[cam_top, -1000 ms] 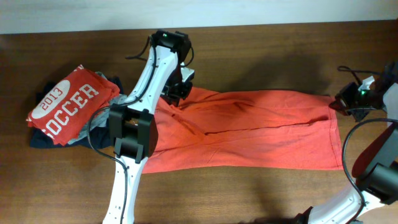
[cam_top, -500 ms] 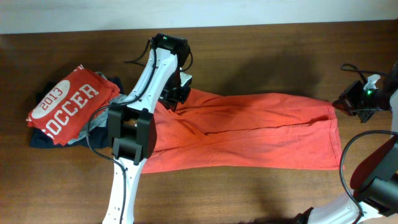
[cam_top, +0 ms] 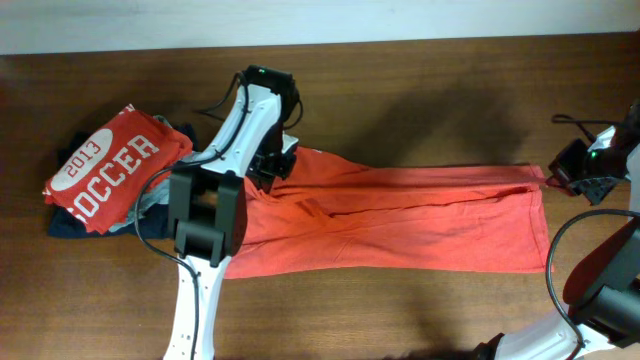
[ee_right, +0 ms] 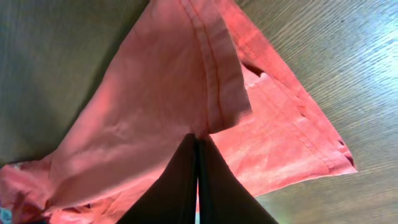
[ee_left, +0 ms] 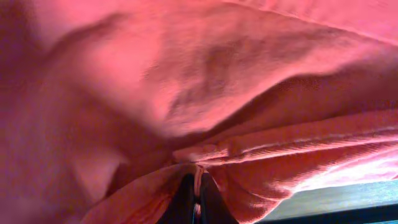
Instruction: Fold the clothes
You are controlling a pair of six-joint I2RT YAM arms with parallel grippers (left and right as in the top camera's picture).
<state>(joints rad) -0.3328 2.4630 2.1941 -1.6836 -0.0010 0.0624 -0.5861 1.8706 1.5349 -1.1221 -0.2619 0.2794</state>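
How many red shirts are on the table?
2: the orange-red cotton T-shirt stretched across the middle, and the red "2013 SOCCER" printed shirt atop the left pile. Others may hide underneath.

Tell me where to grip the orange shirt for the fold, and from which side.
Grip the orange shirt at both ends of its far edge, coming from the far side. It lies as a long band, so end grips likely keep it taut, and the stitched hem gives a firm bite. The left gripper and right gripper are shut there.

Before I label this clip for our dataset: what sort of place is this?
Probably a robot workbench: wooden table, left arm and right arm over an orange-red T-shirt, folded garments piled nearby.
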